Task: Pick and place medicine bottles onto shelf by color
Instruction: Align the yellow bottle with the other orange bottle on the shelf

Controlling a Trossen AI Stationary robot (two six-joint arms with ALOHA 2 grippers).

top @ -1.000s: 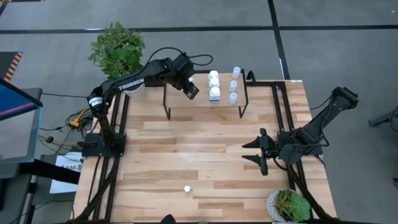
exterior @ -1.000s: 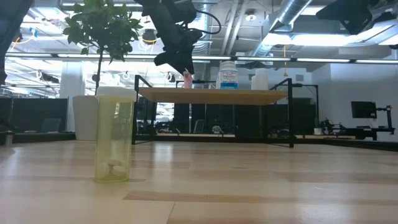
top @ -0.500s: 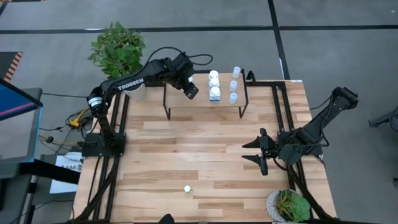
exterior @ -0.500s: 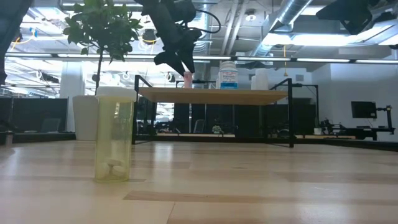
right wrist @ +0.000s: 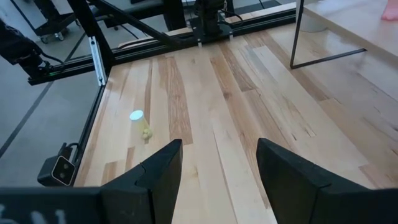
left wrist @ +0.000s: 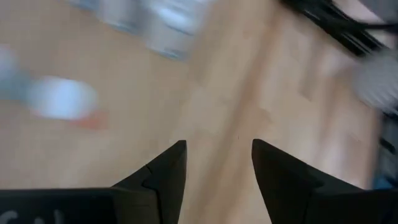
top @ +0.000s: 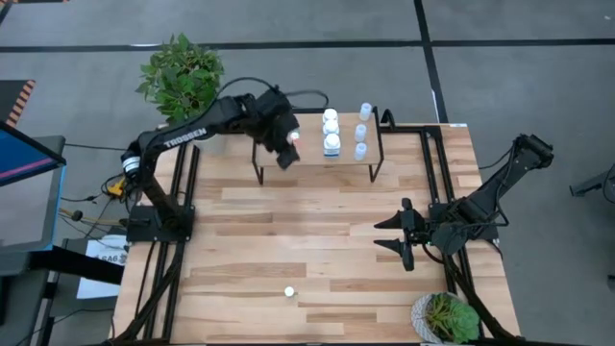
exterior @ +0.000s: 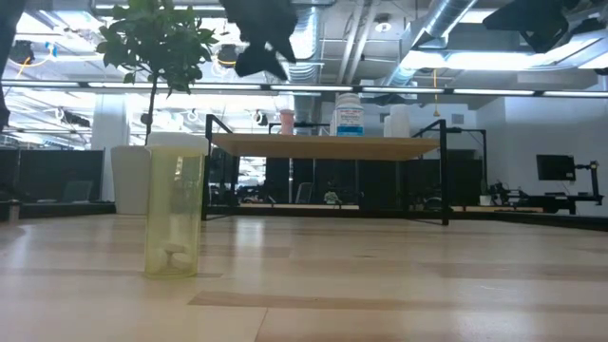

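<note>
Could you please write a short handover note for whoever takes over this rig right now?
Left hand: open, empty, raised above the left part of the shelf.
Right hand: open, empty, waiting over the table's right side.
Done: the shelf holds a row of three white bottles, a row of three pale blue bottles to their right, and one pinkish bottle to their left.
Left: one yellow bottle stands on the table near its front edge. It probably goes beside the pinkish one.
</note>
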